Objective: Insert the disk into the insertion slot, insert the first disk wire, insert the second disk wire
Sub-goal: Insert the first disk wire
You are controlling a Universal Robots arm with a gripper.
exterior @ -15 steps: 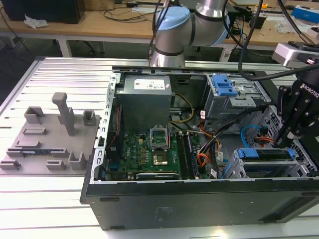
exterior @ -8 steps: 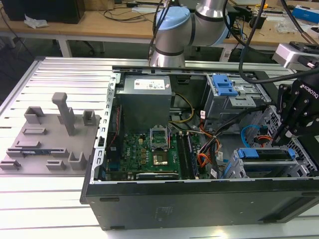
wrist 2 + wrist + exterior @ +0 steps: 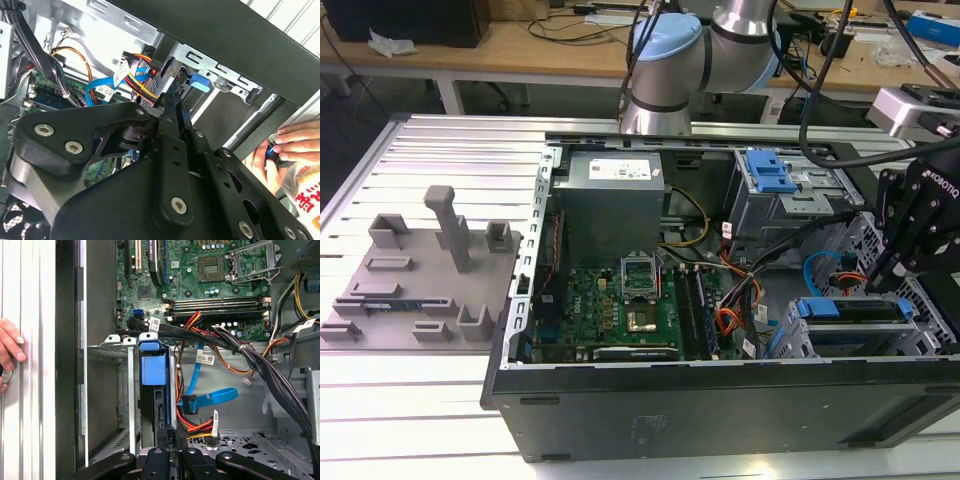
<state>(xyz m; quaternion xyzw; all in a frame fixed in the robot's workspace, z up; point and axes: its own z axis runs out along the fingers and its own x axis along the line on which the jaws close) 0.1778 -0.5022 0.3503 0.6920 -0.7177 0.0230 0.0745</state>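
Status: the disk [image 3: 850, 309] lies inside the insertion slot [image 3: 798, 348] at the lower right of the exterior view, with its blue carrier about level with the cage's upper edge. The first step is judged complete. In the first wrist view the carrier's blue tab [image 3: 152, 367] sits close against the cage's rail.

The gripper [image 3: 173, 434] is at the far right of the exterior view, at mid-height, just behind the disk's connector end. In the first wrist view its fingers [image 3: 166, 440] are drawn together and appear clamped on the black plug [image 3: 183, 432] of the red, yellow and orange wire bundle [image 3: 202, 427], close beside the disk's end. Whether that plug is seated in the disk's socket cannot be told, because the fingers cover the joint. The first wire insertion is judged in hand but not confirmed finished.

The blue flat cable [image 3: 212, 398] loops near the cage. Its dark connector [image 3: 189, 403] lies just beside the cage wall, apart from the gripper. It looks unplugged, though this is not certain. The second wire is judged outstanding.

A person's hand [image 3: 9, 352] rests outside the case [image 3: 67, 365], well apart from the work.
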